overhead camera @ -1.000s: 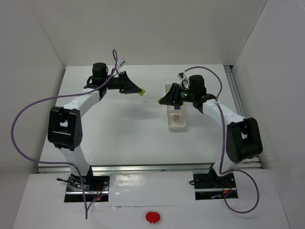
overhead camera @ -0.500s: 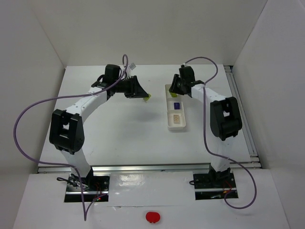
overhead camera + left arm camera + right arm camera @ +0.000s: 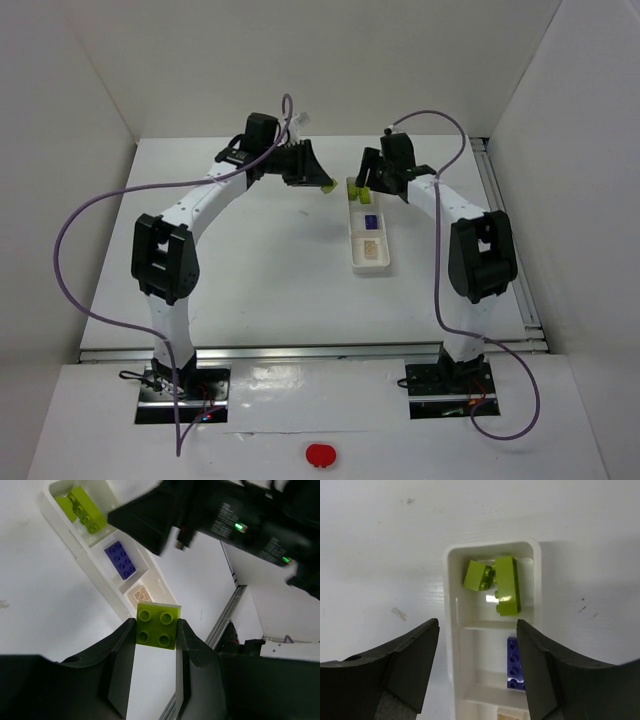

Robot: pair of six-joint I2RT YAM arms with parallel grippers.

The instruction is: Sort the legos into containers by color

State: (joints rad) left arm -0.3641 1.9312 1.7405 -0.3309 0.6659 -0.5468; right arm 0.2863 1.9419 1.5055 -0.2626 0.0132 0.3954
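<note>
My left gripper point(image 3: 322, 186) is shut on a small yellow-green brick point(image 3: 157, 626) and holds it above the table, just left of the tray's far end. The white tray point(image 3: 370, 268) has three compartments. The far one holds two yellow-green bricks point(image 3: 506, 585), the middle one a dark purple-blue brick point(image 3: 516, 662), and the near one a cream-white brick point(image 3: 140, 595). My right gripper point(image 3: 477, 627) is open and empty above the tray's far half, its jaws astride the tray point(image 3: 451, 630). It also shows in the top view point(image 3: 362, 182).
The right arm's black wrist point(image 3: 225, 520) hangs close over the tray, right beside my left gripper. White walls enclose the table on three sides. A metal rail point(image 3: 500, 220) runs along the right edge.
My left gripper has moved right toward the tray's far end with the yellow-green brick. My right gripper has swung back over the far compartment, where yellow-green bricks now lie.
</note>
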